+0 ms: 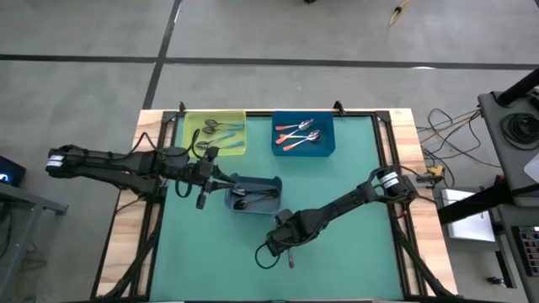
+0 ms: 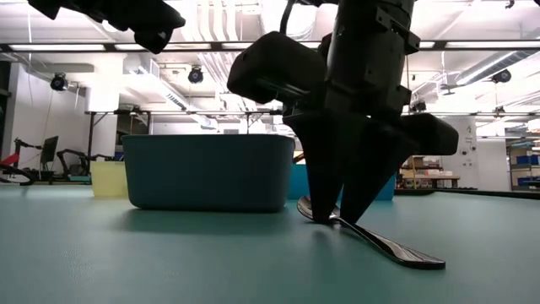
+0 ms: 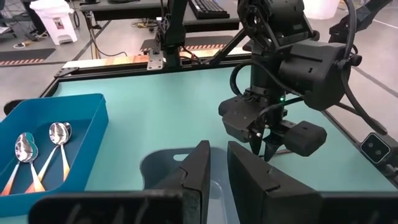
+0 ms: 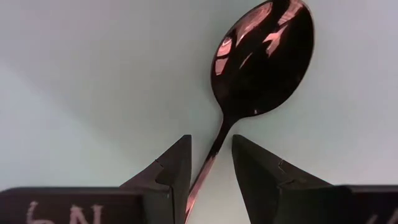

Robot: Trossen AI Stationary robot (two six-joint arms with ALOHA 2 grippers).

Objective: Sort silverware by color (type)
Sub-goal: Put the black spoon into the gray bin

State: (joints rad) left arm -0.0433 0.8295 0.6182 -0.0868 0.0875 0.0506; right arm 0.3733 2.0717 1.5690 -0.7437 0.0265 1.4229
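Note:
A dark metal spoon [image 4: 264,59] lies flat on the green mat near the table's front, bowl up; its handle [image 2: 396,247] runs toward the near edge. My right gripper [image 4: 211,146] points down over the spoon's neck, open, one finger on each side and a gap to both. My left gripper [image 3: 217,152] hovers over the left end of the grey-blue bin [image 1: 269,183], its fingers a narrow gap apart with nothing between them. Dark spoons [image 1: 251,199] lie in that bin. Light-blue-handled spoons [image 1: 221,129] lie in the yellow-green bin and orange-handled spoons [image 1: 299,135] in the blue bin.
The yellow-green bin [image 1: 187,143] and the blue bin [image 1: 328,147] stand side by side at the table's far edge. The grey-blue bin [image 2: 207,173] stands mid-table, just beyond my right gripper [image 1: 289,244]. Bare green mat [image 1: 354,261] stretches along the near edge and right side.

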